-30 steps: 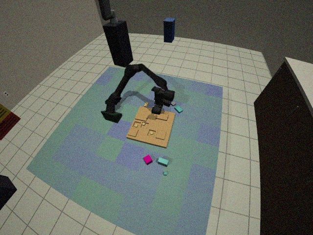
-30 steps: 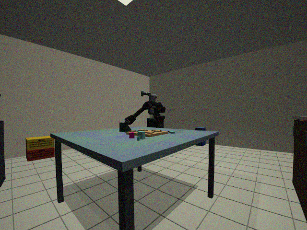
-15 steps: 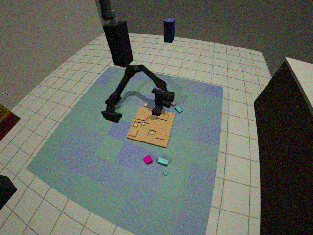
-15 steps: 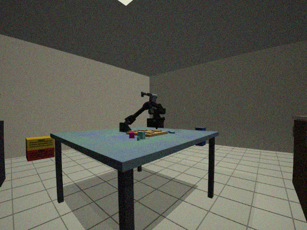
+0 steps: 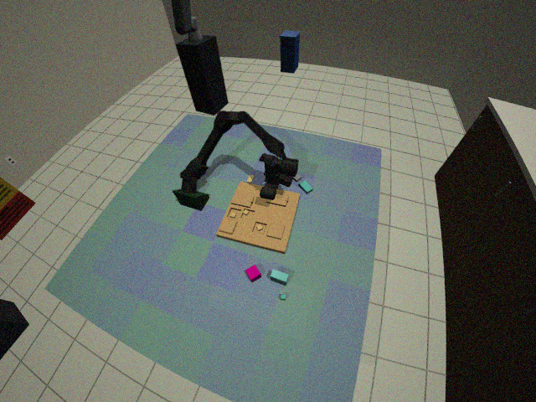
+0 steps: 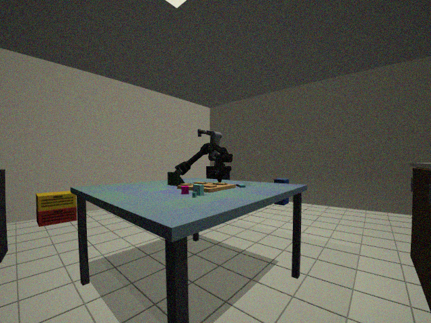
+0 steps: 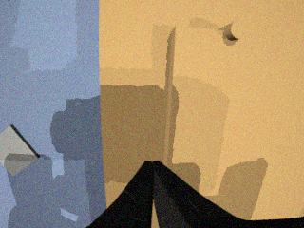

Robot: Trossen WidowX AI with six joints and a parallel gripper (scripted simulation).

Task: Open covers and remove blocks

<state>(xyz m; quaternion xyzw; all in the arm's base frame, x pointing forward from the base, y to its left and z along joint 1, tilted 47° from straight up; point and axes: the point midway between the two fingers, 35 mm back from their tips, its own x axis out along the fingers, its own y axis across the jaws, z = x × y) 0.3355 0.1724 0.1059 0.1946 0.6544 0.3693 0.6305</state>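
The wooden puzzle board (image 5: 267, 216) (image 6: 222, 188) (image 7: 275, 104) lies flat on the table. Its covers are board-coloured and hard to tell apart; a raised edge (image 7: 169, 95) and a small pin-like knob (image 7: 230, 38) show in the wrist view. Small yellowish blocks (image 5: 233, 213) (image 5: 246, 212) (image 5: 260, 226) show in recesses. My gripper (image 5: 267, 197) (image 6: 219, 180) (image 7: 151, 168) is shut and empty, low over the board's back part near the raised edge. Off the board lie a magenta block (image 5: 253, 273) (image 6: 184, 190), a turquoise block (image 5: 279, 276) (image 6: 199, 189) and a small teal block (image 5: 282, 296) (image 6: 194, 194).
Behind the board are a teal block (image 5: 305, 186) (image 6: 240, 185), a greyish piece (image 5: 296, 177) and a yellowish piece (image 5: 249, 177). A pale piece (image 7: 10, 144) lies off the board's edge in the wrist view. The arm's base (image 5: 191, 199) (image 6: 174, 178) stands left of the board.
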